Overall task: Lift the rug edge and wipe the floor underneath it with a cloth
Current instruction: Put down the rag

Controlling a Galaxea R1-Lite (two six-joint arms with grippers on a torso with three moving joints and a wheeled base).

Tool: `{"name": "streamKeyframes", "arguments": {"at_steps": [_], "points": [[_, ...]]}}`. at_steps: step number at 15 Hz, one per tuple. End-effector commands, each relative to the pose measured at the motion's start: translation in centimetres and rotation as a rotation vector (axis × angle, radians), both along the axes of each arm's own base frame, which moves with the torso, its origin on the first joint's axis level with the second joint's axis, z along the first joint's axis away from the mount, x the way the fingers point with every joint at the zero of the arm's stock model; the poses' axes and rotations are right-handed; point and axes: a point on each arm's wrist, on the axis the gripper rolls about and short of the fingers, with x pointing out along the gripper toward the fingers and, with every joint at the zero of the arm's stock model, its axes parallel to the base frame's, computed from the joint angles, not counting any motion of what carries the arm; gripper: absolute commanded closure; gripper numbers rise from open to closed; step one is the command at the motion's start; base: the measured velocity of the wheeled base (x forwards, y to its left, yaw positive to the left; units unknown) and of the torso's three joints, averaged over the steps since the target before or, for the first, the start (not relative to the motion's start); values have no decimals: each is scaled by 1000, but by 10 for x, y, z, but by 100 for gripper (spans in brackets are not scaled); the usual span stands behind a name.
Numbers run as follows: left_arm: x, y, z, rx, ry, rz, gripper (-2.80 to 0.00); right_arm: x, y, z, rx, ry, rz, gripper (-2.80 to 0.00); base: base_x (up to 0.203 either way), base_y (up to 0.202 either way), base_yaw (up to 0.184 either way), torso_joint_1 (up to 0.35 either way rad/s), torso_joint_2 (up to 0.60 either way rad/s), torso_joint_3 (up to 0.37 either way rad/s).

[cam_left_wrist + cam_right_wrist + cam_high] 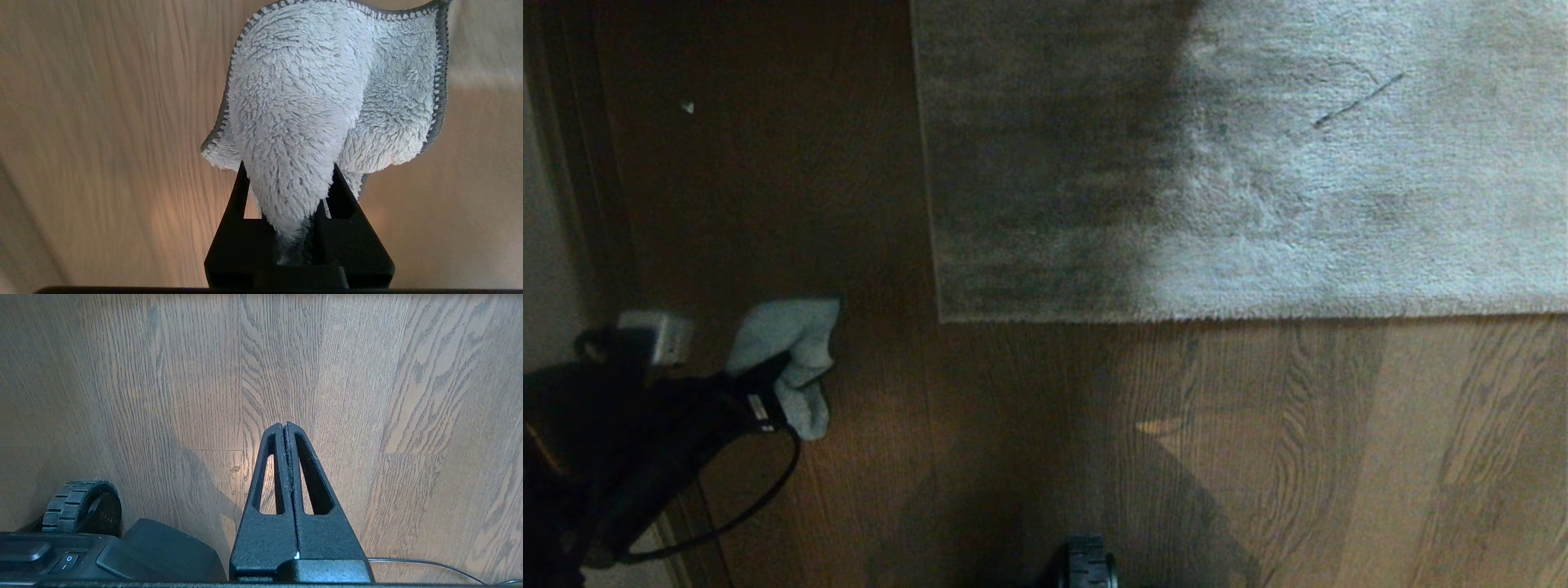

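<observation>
The grey-beige rug (1258,163) fills the upper part of the head view. Its near rug edge (1217,314) and square corner (941,317) lie flat on the brown wood-grain floor (1029,425). At the lower left, away from the rug corner, my left gripper (780,374) is shut on the pale fluffy cloth (792,343). In the left wrist view the cloth (310,102) bunches between the black fingers (241,192) of the left gripper (288,167) and hangs over the floor (102,122). My right gripper (284,424) is shut and empty above bare floor (408,396).
A dark door frame and pale wall (556,204) run down the left side. A black cable (768,490) loops under the left arm. One base wheel (1086,563) shows at the bottom, and the wheel (81,504) and base housing (163,555) appear beside the right gripper.
</observation>
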Motion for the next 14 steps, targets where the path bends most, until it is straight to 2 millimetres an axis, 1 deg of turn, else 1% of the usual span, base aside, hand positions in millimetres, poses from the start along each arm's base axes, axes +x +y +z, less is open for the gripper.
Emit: {"name": "streamKeyframes", "arguments": {"at_steps": [1, 4, 8, 13, 14], "points": [[27, 3, -16, 5, 3, 9, 0, 0, 0, 0, 0, 1, 1, 0, 0, 0, 0, 0, 0, 0], [41, 4, -18, 5, -7, 18, 0, 0, 0, 0, 0, 1, 1, 0, 0, 0, 0, 0, 0, 0], [47, 5, -23, 5, 3, 19, 0, 0, 0, 0, 0, 2, 1, 0, 0, 0, 0, 0, 0, 0], [71, 7, -19, 9, -57, 28, 0, 0, 0, 0, -2, 1, 1, 0, 0, 0, 0, 0, 0, 0], [77, 12, -17, 16, -73, 47, 0, 0, 0, 0, -2, 2, 1, 0, 0, 0, 0, 0, 0, 0]]}}
